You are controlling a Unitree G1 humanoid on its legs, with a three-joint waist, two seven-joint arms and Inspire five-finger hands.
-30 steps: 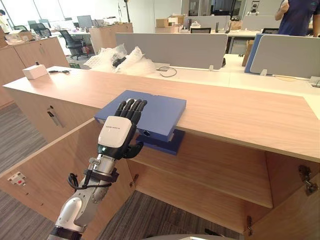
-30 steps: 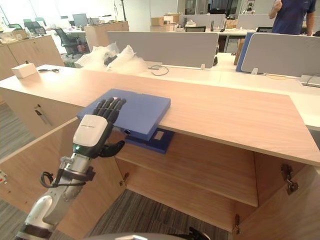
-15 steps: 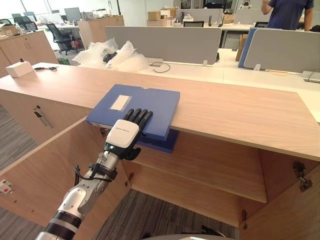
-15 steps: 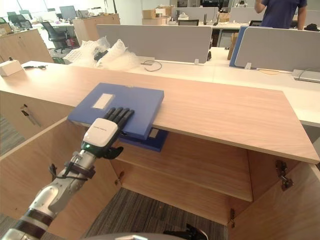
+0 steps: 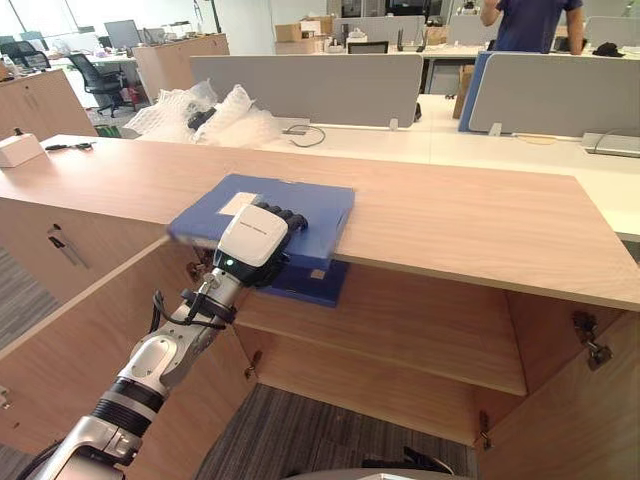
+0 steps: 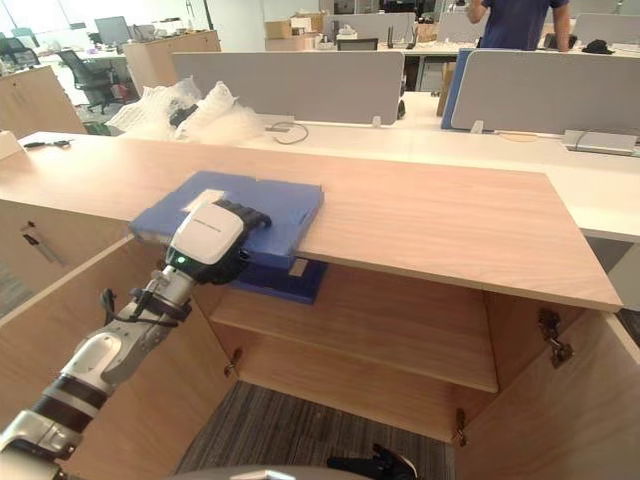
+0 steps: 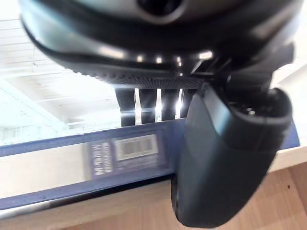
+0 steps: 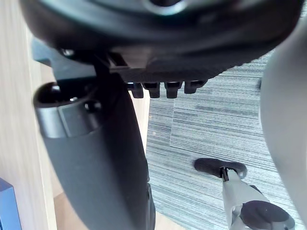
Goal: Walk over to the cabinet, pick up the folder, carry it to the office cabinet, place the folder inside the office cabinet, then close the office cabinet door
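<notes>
A blue folder (image 5: 305, 205) with a white label lies flat on the wooden cabinet top (image 5: 450, 220), its near edge jutting over the open front. My left hand (image 5: 250, 238) grips that near edge, fingers curled over the top and thumb (image 7: 225, 163) beneath, as the left wrist view shows against the folder's labelled spine (image 7: 62, 153). A second blue folder (image 5: 315, 285) rests on the shelf (image 5: 400, 320) just below. My right hand (image 8: 96, 158) hangs over the grey carpet beside the cabinet, fingers relaxed and holding nothing.
The cabinet's left door (image 5: 90, 330) and right door (image 5: 590, 420) stand open. A white box (image 5: 15, 150) sits on the far left of the top. Bubble wrap (image 5: 200, 110), grey desk partitions (image 5: 310, 85) and a person (image 5: 525, 20) are behind.
The camera has shifted. My left hand went from lying flat on the folder to clamping its near edge with curled fingers.
</notes>
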